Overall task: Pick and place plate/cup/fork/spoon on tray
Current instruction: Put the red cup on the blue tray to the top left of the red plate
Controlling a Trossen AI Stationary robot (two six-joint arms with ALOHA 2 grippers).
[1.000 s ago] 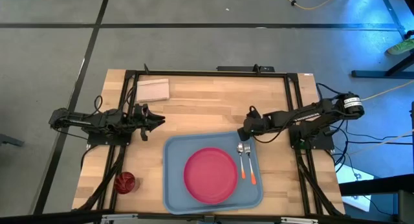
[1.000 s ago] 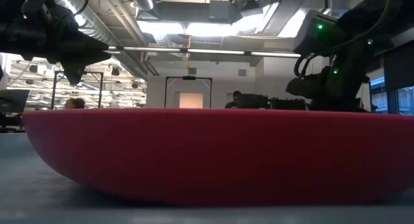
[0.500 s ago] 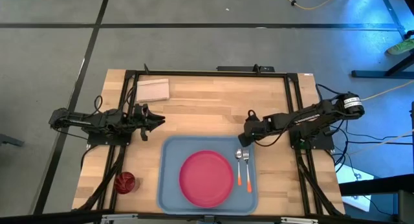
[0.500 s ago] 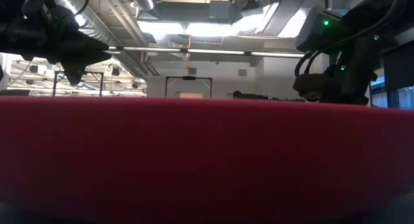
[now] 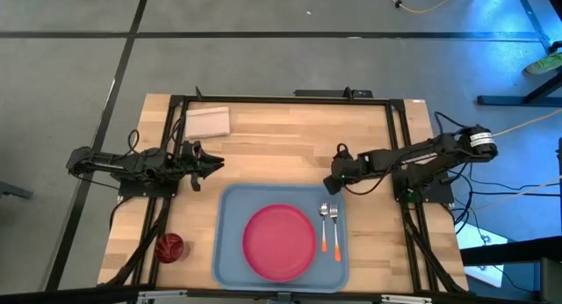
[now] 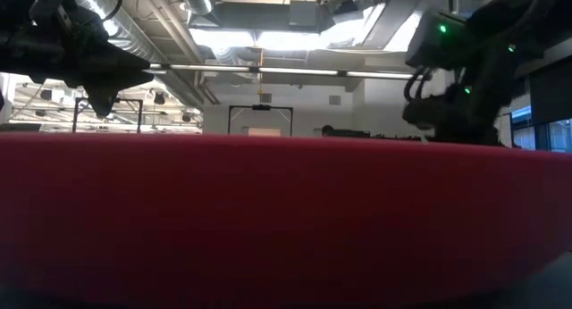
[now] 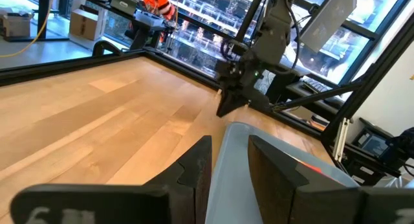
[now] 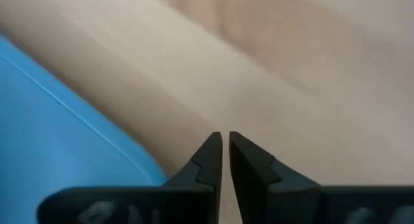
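Observation:
The light-blue tray (image 5: pixel 230 251) lies on the table's near middle. The pink-red plate (image 5: pixel 279 242) rests flat in it and fills the low view (image 6: pixel 286 220). The fork and spoon (image 5: pixel 329 227) lie side by side on the tray, right of the plate. The dark red cup (image 5: pixel 169 247) stands on the table left of the tray. My right gripper (image 5: pixel 332 183) is shut and empty, just beyond the tray's far right corner (image 8: pixel 97 133). My left gripper (image 5: pixel 216 163) is open and empty, beyond the tray's far left corner.
A pale folded cloth (image 5: pixel 207 121) lies at the table's far left. Black frame rails (image 5: pixel 281 99) run along the far edge and both sides. Bare wood (image 5: pixel 281 146) shows between the tray and the far rail.
The tray, with the plate, fork and spoon on it, has slid a little toward the table's left and near edges. My right gripper went toward the near edge at the tray's far right corner, then drew back toward the far edge.

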